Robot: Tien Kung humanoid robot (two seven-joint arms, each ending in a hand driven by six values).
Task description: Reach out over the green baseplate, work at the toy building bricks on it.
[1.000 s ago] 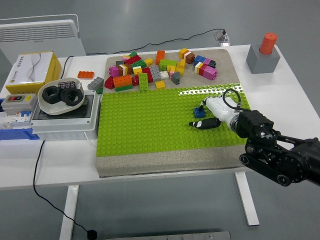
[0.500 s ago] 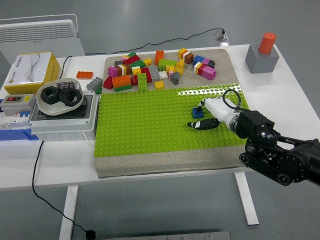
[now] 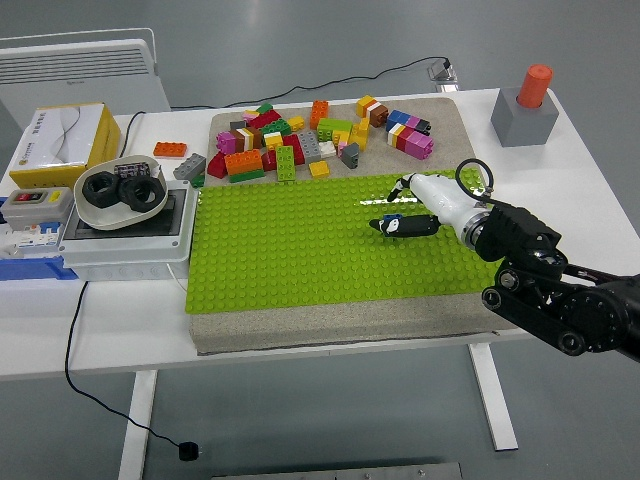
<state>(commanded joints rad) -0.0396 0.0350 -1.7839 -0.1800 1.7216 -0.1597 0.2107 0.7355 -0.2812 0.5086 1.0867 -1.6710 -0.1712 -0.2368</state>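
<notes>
Fingers [image 3: 392, 226] of the right hand [image 3: 425, 208] are open and lifting away above a small blue brick [image 3: 392, 217], black tips over the studs; brick mostly hidden under them, so whether it's seated on the plate or just resting on it, can't tell from this angle. Thumb/index stand wide apart, other digits tucked. White palm sits behind, w/ a cable loop at the wrist, then the black forearm running off to the lower right corner of the view.

Brick + hand are over the right-centre of the green baseplate [image 3: 290, 250], a few stud rows below its far edge. Baseplate lies on a grey mat [image 3: 330, 325] on the white bench [image 3: 100, 330]. Loose brick pile [image 3: 315, 135] is heaped on the mat just beyond the plate's far edge, well apart from the hand. Left arm not in view.

To do this step well, in my view: keep the pinch square on the brick's side faces, not the corners; keep the brick level and in line w/ the stud grid before pressing; push straight down, no twist. If lifting instead, rock it gently off the studs, as the plate may drag on the mat. Keep the wrist cable clear of the studs.
</notes>
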